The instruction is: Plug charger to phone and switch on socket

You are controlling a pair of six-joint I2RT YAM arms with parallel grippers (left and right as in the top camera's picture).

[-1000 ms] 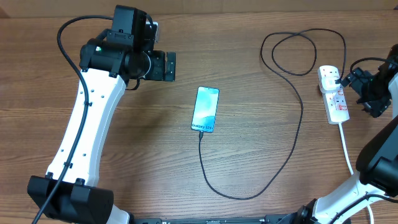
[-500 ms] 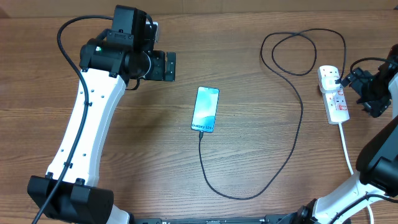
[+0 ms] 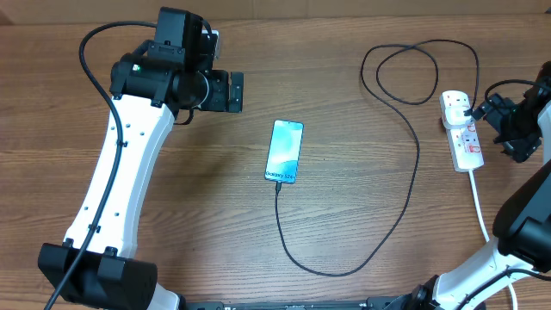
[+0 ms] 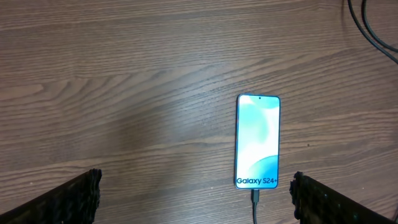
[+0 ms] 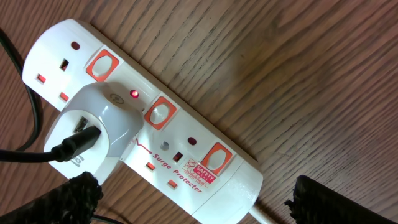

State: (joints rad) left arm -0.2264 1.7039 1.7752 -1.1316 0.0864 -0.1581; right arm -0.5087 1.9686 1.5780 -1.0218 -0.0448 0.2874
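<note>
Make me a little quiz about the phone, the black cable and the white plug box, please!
1. True or false: the charger is already plugged into the bottom of the phone.
2. What colour is the little light glowing on the socket? A green, B red, C blue.
3. Fill the gap: the phone reads "Galaxy ___".

Key: 1 true; 2 B; 3 S24+
</note>
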